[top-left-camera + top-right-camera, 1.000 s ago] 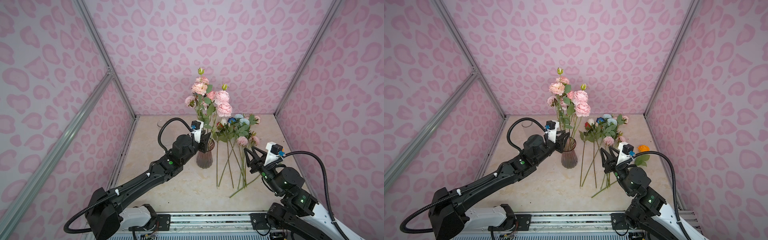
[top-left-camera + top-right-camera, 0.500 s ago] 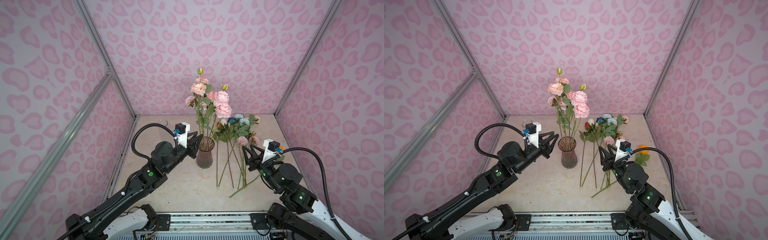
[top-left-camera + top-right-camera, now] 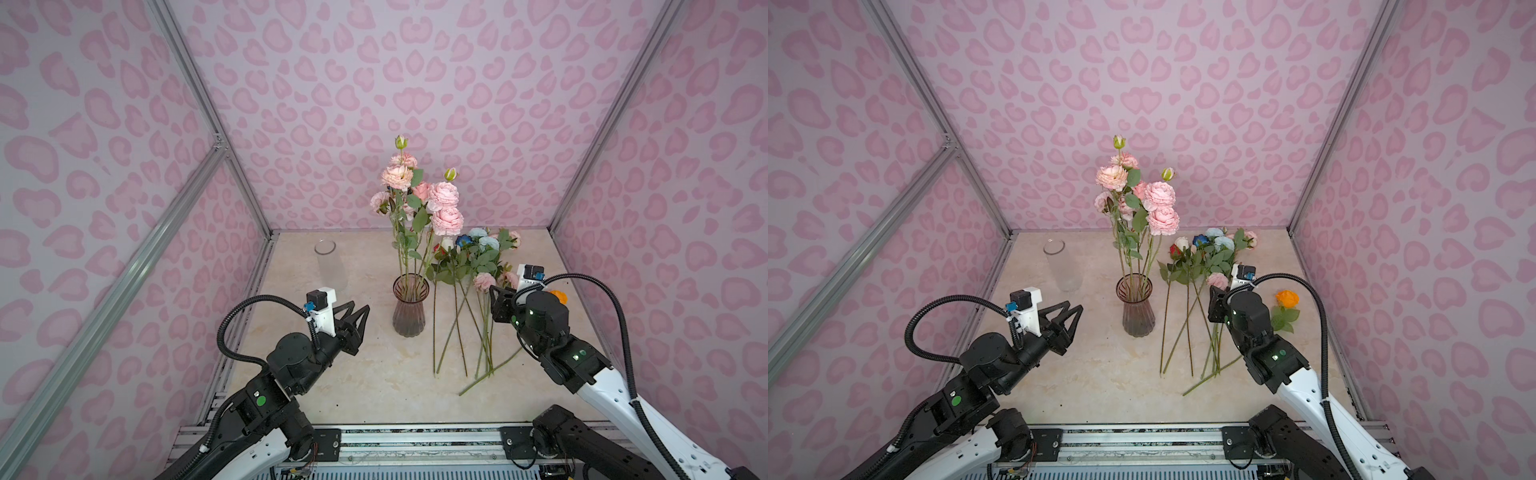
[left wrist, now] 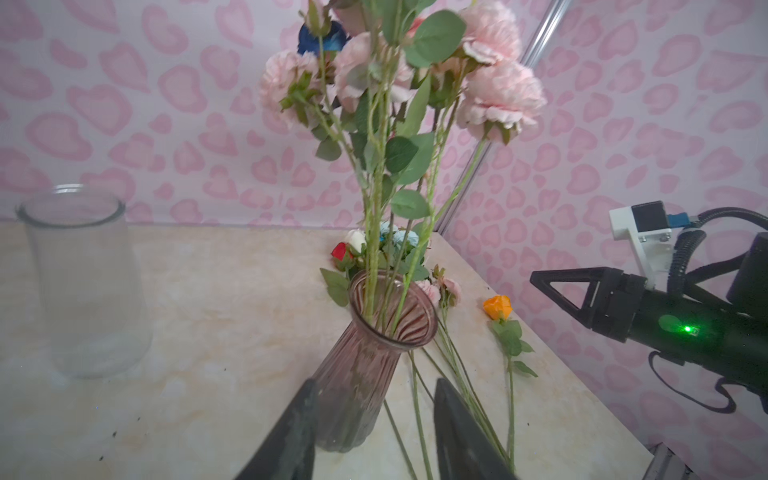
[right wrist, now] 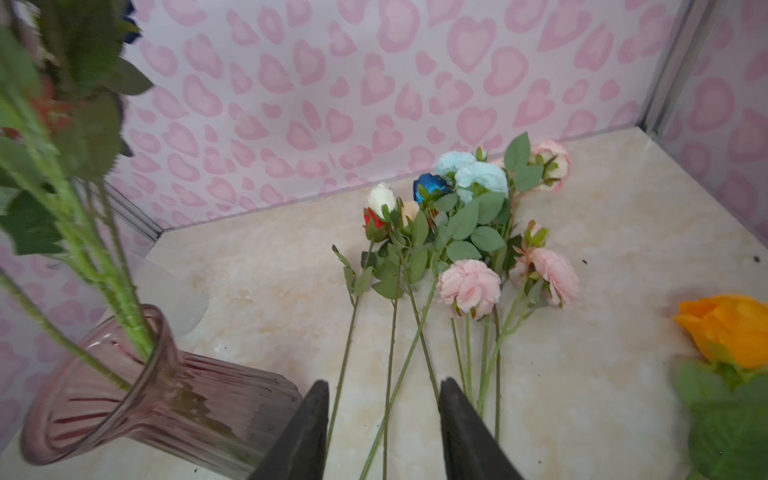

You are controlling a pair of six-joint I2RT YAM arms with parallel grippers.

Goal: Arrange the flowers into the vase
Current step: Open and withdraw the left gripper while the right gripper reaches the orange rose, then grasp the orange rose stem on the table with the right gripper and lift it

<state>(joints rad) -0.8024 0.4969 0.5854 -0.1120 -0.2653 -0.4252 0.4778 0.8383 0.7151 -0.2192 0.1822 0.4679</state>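
While ruffled pink blooms (image 3: 445, 196) stand in the ribbed purple glass vase (image 3: 410, 311) mid-frame in both top views, loose flowers (image 3: 478, 258) lie fanned right of centre; left wrist view: left gripper (image 4: 374, 384), tapered black jaws spread, empty; right wrist view: right gripper (image 5: 384, 385) likewise spread, empty.

Glass, marble look and matt plastic

The vase (image 3: 410, 309) is ribbed, rose-tinted glass, glossy and see-through. The second vase (image 3: 330, 266) is clear glass with a cloudy, frosted look. The flowers (image 3: 469, 257) seem artificial, with petals like soft matt cloth, dull leaves and smooth green plastic stems. The table top (image 3: 374, 386) looks like beige marble, smooth with a weak shine. The walls (image 3: 415, 62) carry a matt heart print. The frame bars (image 3: 196, 91) are brushed silver metal. The left gripper (image 3: 360, 307) and the right gripper (image 5: 383, 382) are black matt plastic, and the camera mount (image 3: 324, 316) is smooth white plastic.
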